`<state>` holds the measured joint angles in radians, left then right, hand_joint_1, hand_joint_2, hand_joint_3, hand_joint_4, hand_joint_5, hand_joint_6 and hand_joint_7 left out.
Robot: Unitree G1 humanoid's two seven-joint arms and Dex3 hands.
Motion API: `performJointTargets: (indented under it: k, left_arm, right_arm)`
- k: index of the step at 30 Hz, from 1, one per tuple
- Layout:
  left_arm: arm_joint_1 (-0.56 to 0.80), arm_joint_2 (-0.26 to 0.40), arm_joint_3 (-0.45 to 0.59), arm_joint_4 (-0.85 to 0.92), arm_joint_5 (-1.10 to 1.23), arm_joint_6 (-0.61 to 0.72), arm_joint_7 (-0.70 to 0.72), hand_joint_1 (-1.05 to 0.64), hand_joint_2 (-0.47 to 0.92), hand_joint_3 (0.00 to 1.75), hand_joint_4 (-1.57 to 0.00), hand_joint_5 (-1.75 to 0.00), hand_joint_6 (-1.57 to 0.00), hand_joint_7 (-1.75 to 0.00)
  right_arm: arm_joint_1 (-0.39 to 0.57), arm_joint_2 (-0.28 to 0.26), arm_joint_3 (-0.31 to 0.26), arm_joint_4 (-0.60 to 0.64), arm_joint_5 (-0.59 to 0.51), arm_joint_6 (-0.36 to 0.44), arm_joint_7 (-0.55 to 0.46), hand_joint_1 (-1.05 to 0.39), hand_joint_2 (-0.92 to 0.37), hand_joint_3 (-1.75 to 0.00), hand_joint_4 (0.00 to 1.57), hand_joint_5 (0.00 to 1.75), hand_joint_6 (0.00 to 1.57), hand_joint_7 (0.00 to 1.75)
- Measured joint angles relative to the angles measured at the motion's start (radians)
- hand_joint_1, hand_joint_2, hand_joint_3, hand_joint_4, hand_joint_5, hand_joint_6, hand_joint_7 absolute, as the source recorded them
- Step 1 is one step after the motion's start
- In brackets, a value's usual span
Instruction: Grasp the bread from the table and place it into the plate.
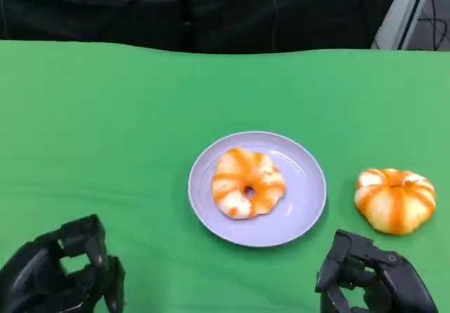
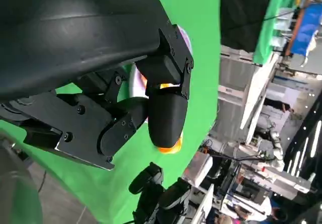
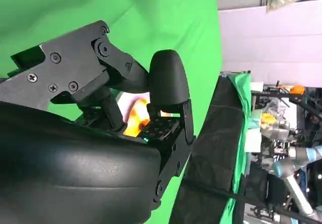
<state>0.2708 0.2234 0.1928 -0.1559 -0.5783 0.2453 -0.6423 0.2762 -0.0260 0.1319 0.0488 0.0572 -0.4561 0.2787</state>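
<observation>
A green worktop (image 1: 105,116) holds a plate (image 1: 309,186) with one bun (image 1: 247,183). Another soft, light bread (image 1: 395,199) sits at 3 o'clock; grip its sides gently. Right hand (image 1: 373,281) and left hand (image 1: 60,274) hold nothing, fingers loosely curled.

Green table (image 1: 105,137) carries plate (image 1: 306,200) and loose bread (image 1: 394,200)

You have two orange-striped breads: one bread on the plate (image 1: 248,183), one bread on the desk (image 1: 394,200). One lavender plate (image 1: 306,186). Two black hands: left hand (image 1: 60,274), right hand (image 1: 373,278).
</observation>
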Motion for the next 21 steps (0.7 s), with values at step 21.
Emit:
performJointTargets:
  k: [21]
  left_arm:
    - [-0.041,-0.073,0.009,0.186,0.045,-0.199,-0.012,-0.06,0.54,1.22,-0.86,-1.75,-0.79,-1.65]
  right_arm:
    - [0.003,-0.003,-0.003,0.007,0.02,0.0,0.016,-0.14,-0.65,-1.04,0.77,1.75,0.71,1.53]
